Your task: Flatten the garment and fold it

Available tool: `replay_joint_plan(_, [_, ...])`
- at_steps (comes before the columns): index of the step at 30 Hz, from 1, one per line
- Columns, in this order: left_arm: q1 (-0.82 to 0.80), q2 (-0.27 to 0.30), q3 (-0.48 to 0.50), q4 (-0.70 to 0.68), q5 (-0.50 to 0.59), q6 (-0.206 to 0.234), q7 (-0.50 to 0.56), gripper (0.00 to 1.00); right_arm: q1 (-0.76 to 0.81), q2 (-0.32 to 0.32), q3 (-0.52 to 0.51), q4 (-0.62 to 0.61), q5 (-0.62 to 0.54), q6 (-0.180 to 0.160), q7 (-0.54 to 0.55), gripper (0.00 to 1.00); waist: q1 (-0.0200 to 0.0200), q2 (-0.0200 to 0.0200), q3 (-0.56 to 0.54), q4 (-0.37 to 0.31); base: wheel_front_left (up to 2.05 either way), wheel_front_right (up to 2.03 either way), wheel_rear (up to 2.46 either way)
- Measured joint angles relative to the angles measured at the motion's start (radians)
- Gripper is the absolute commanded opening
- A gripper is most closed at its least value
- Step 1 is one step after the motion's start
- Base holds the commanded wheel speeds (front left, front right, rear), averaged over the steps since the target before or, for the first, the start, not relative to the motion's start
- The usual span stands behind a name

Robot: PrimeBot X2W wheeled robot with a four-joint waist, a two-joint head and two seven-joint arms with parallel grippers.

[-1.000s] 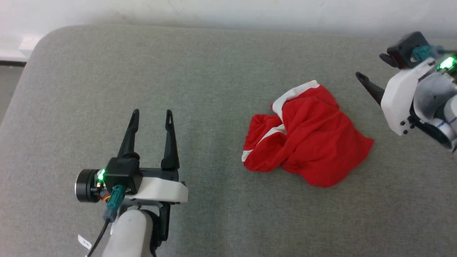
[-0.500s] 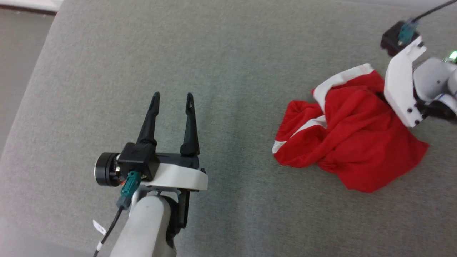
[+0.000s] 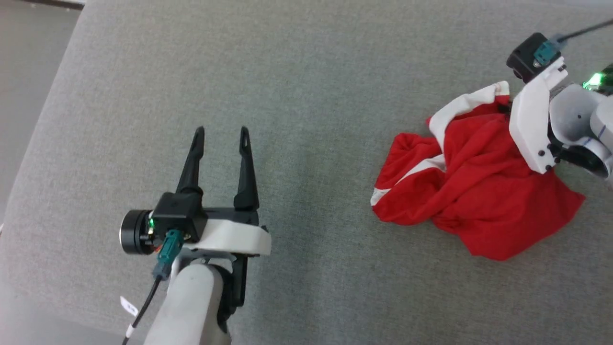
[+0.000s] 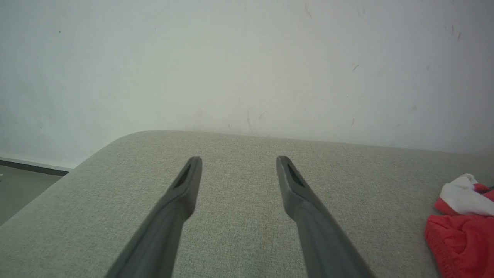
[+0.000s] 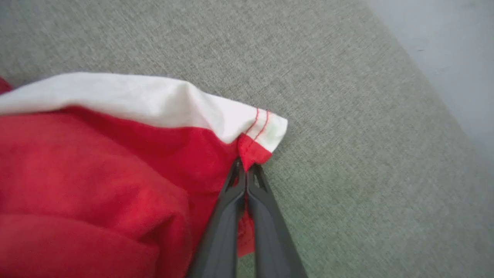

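Right wrist view: your right hand (image 5: 246, 166) is clenched on a hem corner of the red garment (image 5: 96, 162), which lies crumpled on the grey cushion (image 5: 328, 77), well apart from its left edge. Your left hand (image 3: 221, 132) is released and idle. The pinch looks thin, so pulling may slip it free.

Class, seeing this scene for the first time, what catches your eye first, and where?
The bright red garment with white trim lies crumpled at the right of the grey fabric surface. The right end effector is pinched shut on its corner, while the left end effector hovers open at the lower left.
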Motion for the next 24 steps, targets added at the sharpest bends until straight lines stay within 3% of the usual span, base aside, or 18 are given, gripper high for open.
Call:
replay_joint_plan(6, [0.064, -0.001, 0.048, 0.024, 0.027, -0.026, 0.0, 1.0, 0.04, -0.054, 0.008, -0.069, 0.019, 0.0, -0.265, 0.0, -0.0001, 0.0, -0.065, -0.035, 0.0, 0.0, 0.0])
replay_joint_plan(11, [0.125, -0.001, 0.09, 0.032, 0.049, -0.043, 0.0, 1.0, 0.128, -0.168, -0.017, -0.17, 0.029, 0.0, -0.427, 0.0, -0.0004, 0.0, -0.13, -0.092, 0.0, 0.0, 0.0])
replay_joint_plan(17, [0.163, -0.001, 0.117, 0.036, 0.064, -0.061, 0.0, 1.0, 0.336, -0.284, -0.083, -0.239, 0.045, 0.0, -0.507, 0.0, -0.0004, 0.0, -0.188, -0.178, 0.0, 0.0, 0.0])
replay_joint_plan(24, [0.165, -0.002, 0.123, 0.039, 0.073, -0.075, 0.0, 1.0, 0.634, -0.283, -0.166, -0.241, 0.105, 0.0, -0.543, 0.0, -0.0004, 0.0, -0.24, -0.259, 0.0, 0.0, 0.0])
